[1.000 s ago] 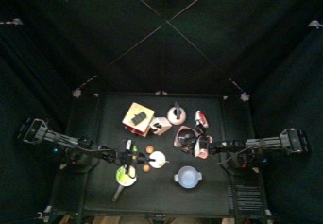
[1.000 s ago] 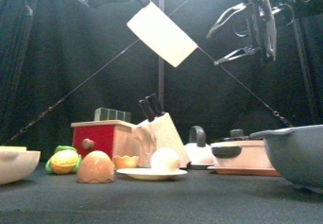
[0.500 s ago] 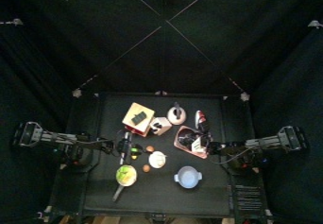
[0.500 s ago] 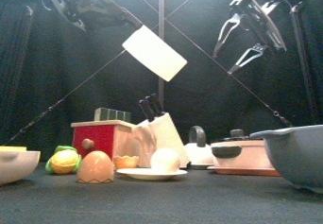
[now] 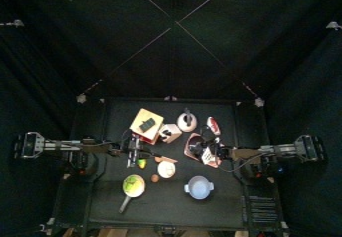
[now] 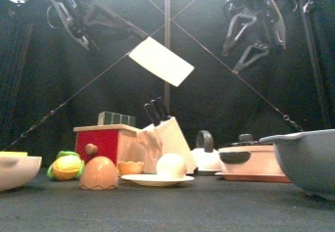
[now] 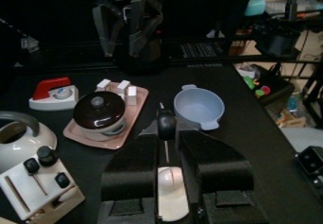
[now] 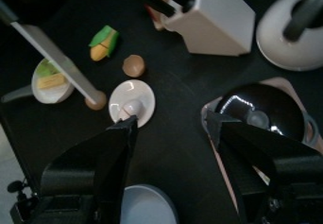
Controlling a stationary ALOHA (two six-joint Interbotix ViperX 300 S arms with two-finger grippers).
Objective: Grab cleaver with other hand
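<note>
Cleaver (image 6: 161, 61), airborne, held by left gripper (image 6: 69, 21).
Blade pale, tilted, high above table centre; handle clamped betw. left jaws, seen in wrist view. Right gripper (image 6: 253, 25) up at right, jaws spread wide, empty, apart from blade. Below: knife block (image 6: 160, 143), red-fronted box (image 6: 105, 140), egg (image 6: 100, 172), plate (image 6: 157, 180), kettle (image 6: 206, 155).

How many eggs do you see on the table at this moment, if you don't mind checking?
2: a brown egg stands near the table's front edge, and a white egg sits on the small white plate just to its right. Others may be hidden behind larger items.
</note>
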